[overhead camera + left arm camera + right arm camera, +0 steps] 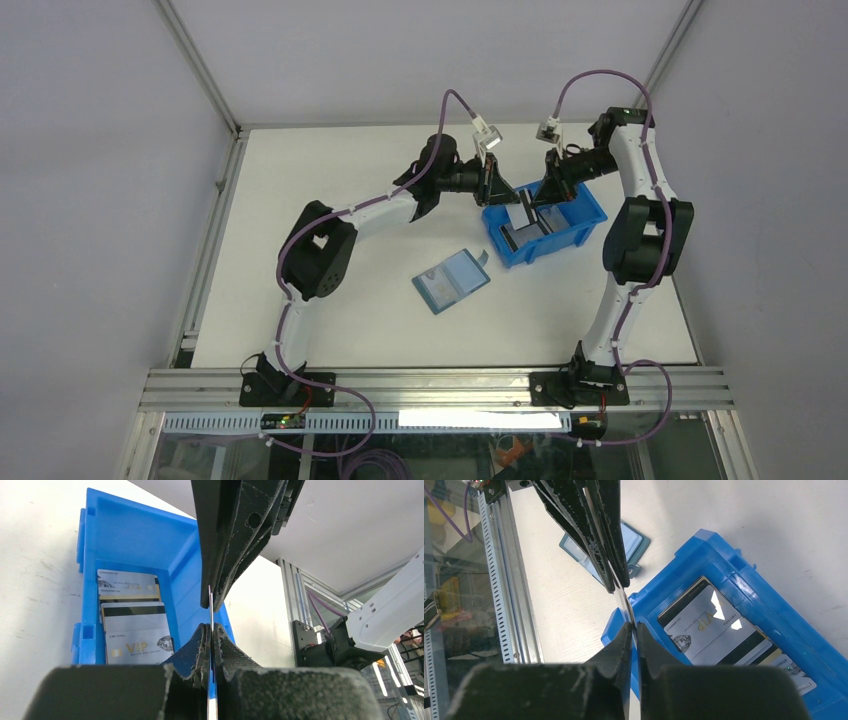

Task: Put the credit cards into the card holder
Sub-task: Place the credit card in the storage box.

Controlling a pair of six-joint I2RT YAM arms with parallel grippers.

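Observation:
A thin silvery credit card (210, 611) is held edge-on above the blue bin by both grippers at once. My left gripper (211, 629) is shut on one end of it and my right gripper (634, 626) is shut on the other end (625, 605). In the top view the left gripper (499, 189) and right gripper (549, 190) face each other over the bin. At least three more credit cards (134, 630) lie flat in the bin, also seen in the right wrist view (711, 622). The teal card holder (452, 281) lies open on the table, nearer than the bin and apart from both grippers.
The bright-blue plastic bin (588, 226) stands at the back right of the white table, directly under both grippers. Its wall shows in the left wrist view (125, 535) and the right wrist view (724, 562). An aluminium rail (430, 385) runs along the near edge.

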